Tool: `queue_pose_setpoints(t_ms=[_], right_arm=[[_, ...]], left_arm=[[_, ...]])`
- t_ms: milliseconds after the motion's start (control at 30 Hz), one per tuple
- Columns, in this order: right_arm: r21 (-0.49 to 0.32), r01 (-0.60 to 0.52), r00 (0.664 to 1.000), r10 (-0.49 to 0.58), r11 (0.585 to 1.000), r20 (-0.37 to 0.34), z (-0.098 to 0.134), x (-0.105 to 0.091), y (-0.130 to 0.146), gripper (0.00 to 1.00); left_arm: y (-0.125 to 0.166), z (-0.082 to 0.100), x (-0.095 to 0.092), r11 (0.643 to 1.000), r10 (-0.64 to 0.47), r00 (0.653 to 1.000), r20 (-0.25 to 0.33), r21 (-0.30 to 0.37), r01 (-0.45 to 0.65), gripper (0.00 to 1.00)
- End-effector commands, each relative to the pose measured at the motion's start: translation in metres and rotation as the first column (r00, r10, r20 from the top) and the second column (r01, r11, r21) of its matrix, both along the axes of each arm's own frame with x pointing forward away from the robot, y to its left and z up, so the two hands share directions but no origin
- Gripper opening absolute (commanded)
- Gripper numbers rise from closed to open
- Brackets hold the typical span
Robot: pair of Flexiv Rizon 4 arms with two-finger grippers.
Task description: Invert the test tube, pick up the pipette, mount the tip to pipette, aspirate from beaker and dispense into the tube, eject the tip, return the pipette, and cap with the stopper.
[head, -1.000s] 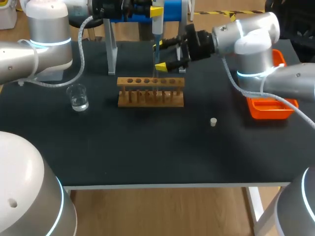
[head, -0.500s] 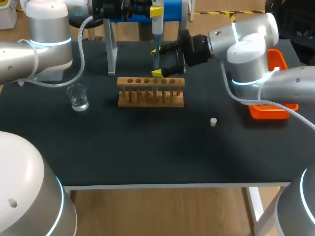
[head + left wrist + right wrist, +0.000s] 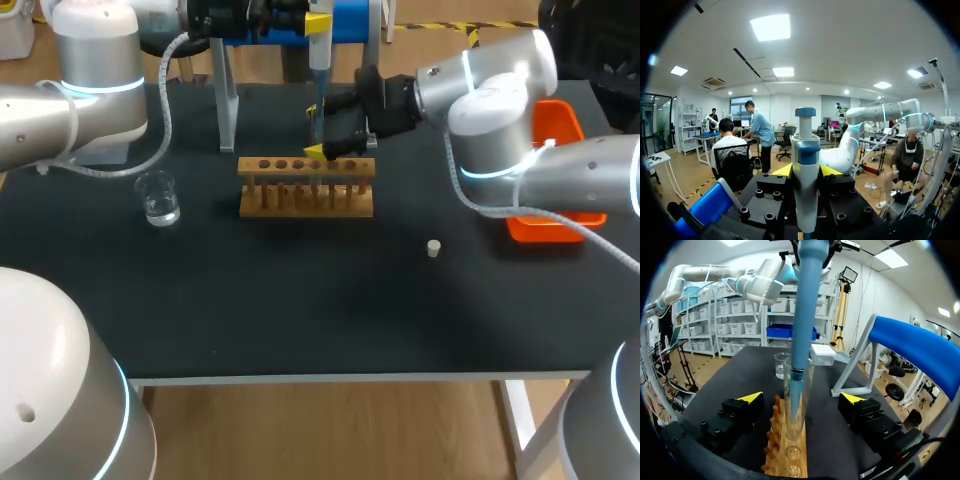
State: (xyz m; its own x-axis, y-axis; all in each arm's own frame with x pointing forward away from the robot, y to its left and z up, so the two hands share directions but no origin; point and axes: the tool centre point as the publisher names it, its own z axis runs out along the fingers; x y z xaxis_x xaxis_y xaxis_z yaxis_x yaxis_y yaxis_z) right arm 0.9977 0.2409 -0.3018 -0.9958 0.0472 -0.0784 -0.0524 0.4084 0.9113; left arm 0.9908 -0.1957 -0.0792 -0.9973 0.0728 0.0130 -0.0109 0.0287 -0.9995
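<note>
My left gripper (image 3: 806, 174) is shut on the white and blue pipette (image 3: 805, 145), which it holds upright above the wooden rack (image 3: 306, 187). The pipette's blue tip (image 3: 801, 330) reaches down into a clear test tube (image 3: 799, 426) that stands in the rack. My right gripper (image 3: 801, 399) is open, one finger on either side of that tube with a wide gap to each; in the head view the right gripper (image 3: 318, 130) sits just behind the rack. A glass beaker (image 3: 158, 197) with some liquid stands left of the rack. The small white stopper (image 3: 433, 248) lies to the right front.
An orange tray (image 3: 548, 222) sits at the table's right edge, partly under my right arm. The blue pipette stand (image 3: 350, 20) on white legs (image 3: 228, 110) rises at the back, behind the rack.
My right arm has moved down a little, with its open fingers to either side of the tube. The left arm and pipette have stayed still.
</note>
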Motion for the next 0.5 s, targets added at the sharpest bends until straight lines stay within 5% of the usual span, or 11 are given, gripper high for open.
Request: queue_pose_setpoints(t_ms=[33, 500], right_arm=[[-0.009, 0.025, 1.0, -0.025, 1.0, 0.0, -0.0024, -0.0015, 0.0034, 1.0], [-0.055, 0.038, 0.998, -0.035, 0.998, 0.042, -0.0039, -0.0016, 0.01, 1.0]], left_arm=[[0.0003, 0.0006, 0.0012, 1.0, -0.003, 1.0, 0.0, 0.001, 0.003, 0.0], [0.0003, 0.0006, 0.0012, 1.0, -0.003, 1.0, 0.0, 0.001, 0.003, 0.0]])
